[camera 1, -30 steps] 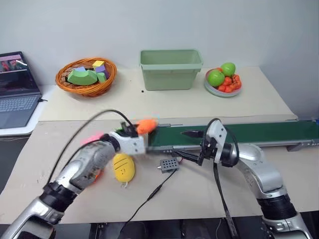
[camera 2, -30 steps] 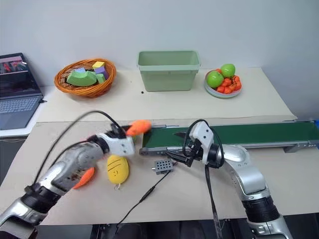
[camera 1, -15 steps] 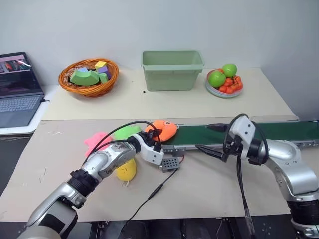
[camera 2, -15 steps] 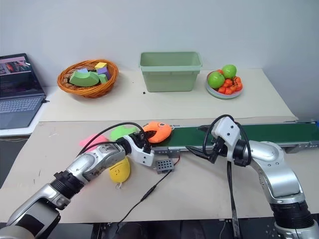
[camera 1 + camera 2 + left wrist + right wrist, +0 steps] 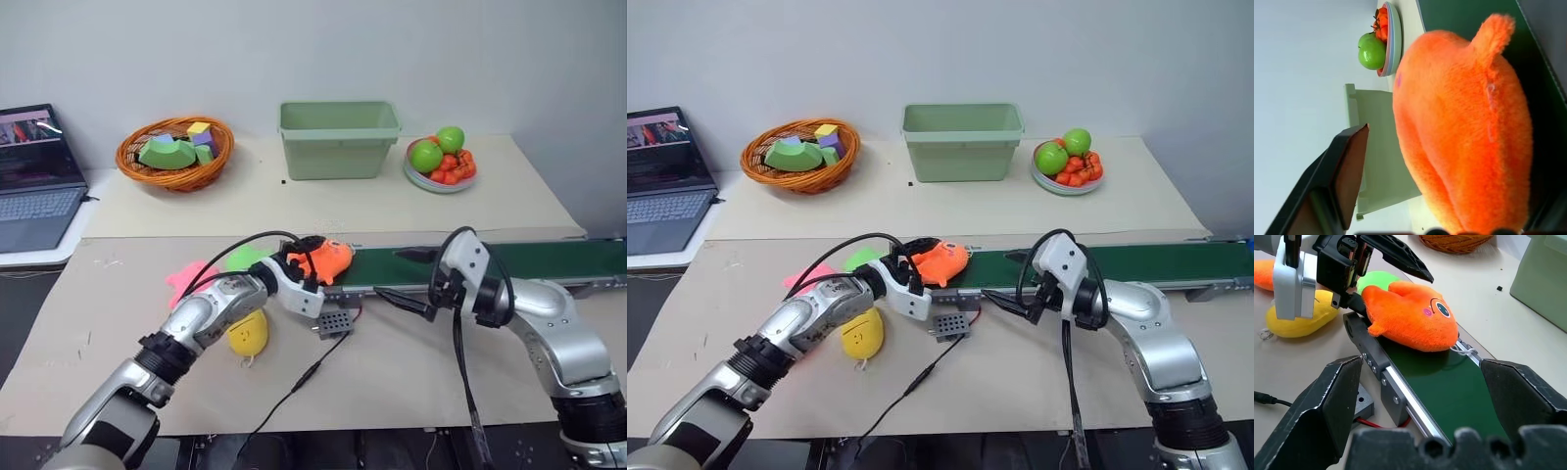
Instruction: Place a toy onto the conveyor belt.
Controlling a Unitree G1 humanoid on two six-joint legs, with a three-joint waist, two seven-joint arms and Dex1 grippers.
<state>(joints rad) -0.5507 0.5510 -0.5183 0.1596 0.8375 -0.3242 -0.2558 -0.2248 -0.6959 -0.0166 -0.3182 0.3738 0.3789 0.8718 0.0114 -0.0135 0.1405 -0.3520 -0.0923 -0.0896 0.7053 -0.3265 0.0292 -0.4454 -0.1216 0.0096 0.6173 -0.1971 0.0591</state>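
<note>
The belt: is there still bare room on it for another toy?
Yes. The belt lies bare from the right gripper out to its far end. Its near end is crowded: the orange toy lies there with the left gripper open around it, and other plush toys beside.

Four cameras: a stereo head pair and one on each wrist.
The head pair looks forward and down over the beige tabletop (image 5: pixel 411 206) from above. The left wrist camera sits very close to the bright orange blobby plush toy (image 5: pixel 1464 132). The right wrist camera faces the same toy (image 5: pixel 1410 316) from farther off, along the long dark green conveyor belt (image 5: pixel 1449 391).
</note>
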